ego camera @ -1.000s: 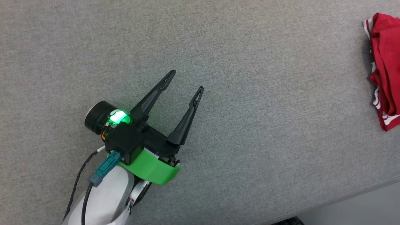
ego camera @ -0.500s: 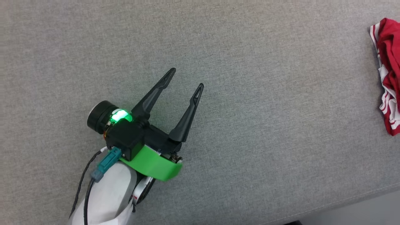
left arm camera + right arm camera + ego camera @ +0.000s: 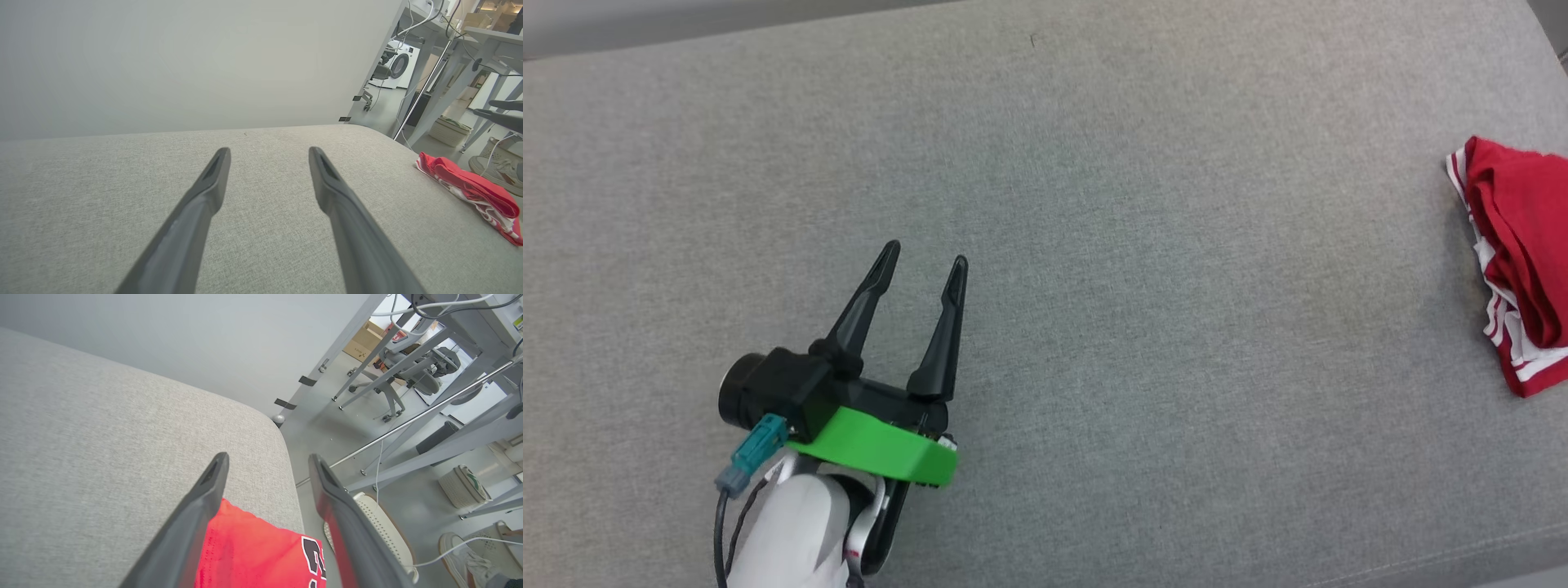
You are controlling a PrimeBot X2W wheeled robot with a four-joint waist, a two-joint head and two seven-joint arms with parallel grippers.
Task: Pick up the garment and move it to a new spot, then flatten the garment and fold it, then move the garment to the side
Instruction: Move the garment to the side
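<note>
- The left claw (image 3: 926,252) is hovering over the near-left part of the grey fabric bench (image 3: 1176,286). Its fingers are pointing away from the robot, standing wide apart and gripping nothing.
- Bare grey bench cloth is stretching from that claw across to the garment (image 3: 1515,245).
- The garment, red with red-white striped trim, is lying folded at the bench's right edge, well apart from the left claw.
- The right claw (image 3: 268,456) is hanging over the garment near the rounded bench corner. Its fingers are spreading wide and holding nothing, and whether they are touching the cloth cannot be told.
- Beyond the bench, a woven basket (image 3: 463,486), a sneaker (image 3: 461,547) and an office chair (image 3: 408,375) are sitting on the floor among metal desk legs.
</note>
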